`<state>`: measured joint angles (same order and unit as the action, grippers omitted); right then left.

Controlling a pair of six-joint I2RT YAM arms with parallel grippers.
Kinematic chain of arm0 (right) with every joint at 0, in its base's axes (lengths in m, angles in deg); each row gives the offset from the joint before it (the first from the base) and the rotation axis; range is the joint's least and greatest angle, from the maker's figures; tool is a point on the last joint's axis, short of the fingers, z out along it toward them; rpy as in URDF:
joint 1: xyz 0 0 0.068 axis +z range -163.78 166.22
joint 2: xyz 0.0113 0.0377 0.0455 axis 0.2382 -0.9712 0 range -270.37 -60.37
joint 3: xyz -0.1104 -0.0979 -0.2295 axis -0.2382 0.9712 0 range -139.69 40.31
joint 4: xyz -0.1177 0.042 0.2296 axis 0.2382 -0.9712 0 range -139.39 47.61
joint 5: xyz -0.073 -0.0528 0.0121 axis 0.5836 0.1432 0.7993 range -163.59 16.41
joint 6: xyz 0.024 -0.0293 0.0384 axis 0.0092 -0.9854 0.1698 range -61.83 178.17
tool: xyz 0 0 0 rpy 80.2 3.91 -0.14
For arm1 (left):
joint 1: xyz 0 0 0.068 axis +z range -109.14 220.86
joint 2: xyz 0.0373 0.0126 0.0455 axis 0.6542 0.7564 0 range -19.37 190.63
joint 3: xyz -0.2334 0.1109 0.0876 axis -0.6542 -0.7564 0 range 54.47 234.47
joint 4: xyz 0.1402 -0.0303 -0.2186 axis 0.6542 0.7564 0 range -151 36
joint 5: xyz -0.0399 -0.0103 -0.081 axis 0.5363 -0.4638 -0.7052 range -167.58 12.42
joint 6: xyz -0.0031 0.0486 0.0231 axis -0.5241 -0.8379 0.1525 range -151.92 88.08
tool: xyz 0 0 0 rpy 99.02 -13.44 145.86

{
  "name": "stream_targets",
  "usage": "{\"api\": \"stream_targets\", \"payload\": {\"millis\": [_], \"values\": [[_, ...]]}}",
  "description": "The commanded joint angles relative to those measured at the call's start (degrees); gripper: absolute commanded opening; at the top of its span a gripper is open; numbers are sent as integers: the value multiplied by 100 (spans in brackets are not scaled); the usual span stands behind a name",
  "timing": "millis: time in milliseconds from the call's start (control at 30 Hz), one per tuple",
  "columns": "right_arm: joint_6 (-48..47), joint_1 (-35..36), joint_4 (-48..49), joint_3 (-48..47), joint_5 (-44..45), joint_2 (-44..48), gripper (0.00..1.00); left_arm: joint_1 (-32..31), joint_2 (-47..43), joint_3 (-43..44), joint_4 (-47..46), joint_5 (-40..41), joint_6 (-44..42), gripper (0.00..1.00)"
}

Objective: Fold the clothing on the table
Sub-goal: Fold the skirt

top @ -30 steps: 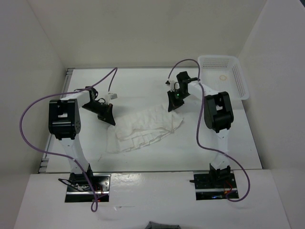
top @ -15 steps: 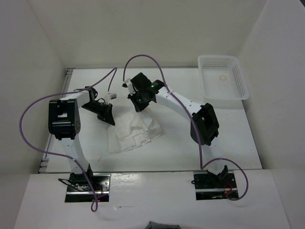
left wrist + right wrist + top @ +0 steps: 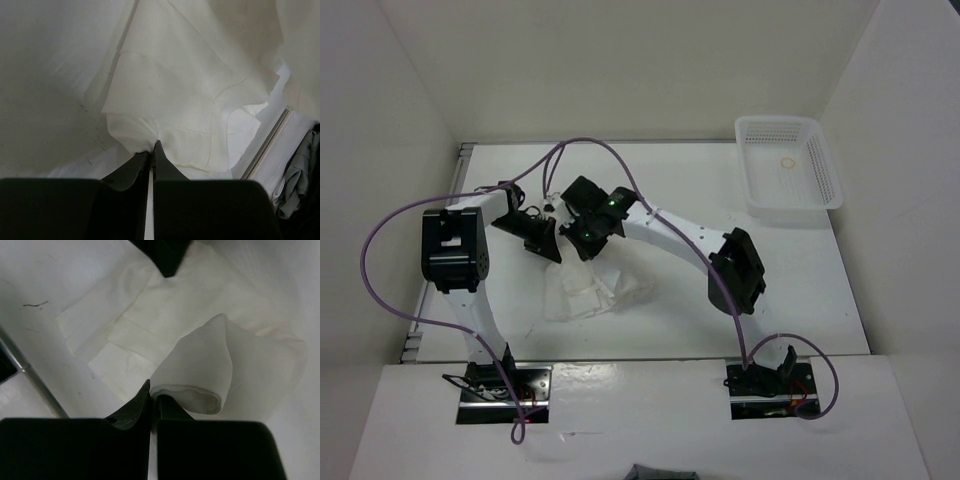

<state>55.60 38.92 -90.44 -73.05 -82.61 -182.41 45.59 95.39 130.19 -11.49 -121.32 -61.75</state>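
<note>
White walls enclose the table (image 3: 787, 258); the clothing (image 3: 595, 292) lies left of centre. The left gripper (image 3: 152, 147) is closed, pinching an edge of it. The right gripper (image 3: 152, 392) is closed on a lifted fold, just beside the left. I judge this mid-fold: next, lay that fold flat and release. The crowded grippers risk collision; the basket (image 3: 825, 170) sits well apart.
</note>
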Motion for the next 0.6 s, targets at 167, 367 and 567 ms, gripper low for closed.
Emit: {"api": "stream_targets", "payload": {"millis": [167, 367, 567], "values": [[160, 389, -2, -862, -259, -276, 0, -7, 20, -14, 76, -275, -120, 5], [414, 442, 59, -1276, -311, -540, 0, -7, 20, -14, 76, -327, -120, 5], [617, 442, 121, -1680, -627, -979, 0, -7, 20, -14, 128, -327, -120, 5]]}}
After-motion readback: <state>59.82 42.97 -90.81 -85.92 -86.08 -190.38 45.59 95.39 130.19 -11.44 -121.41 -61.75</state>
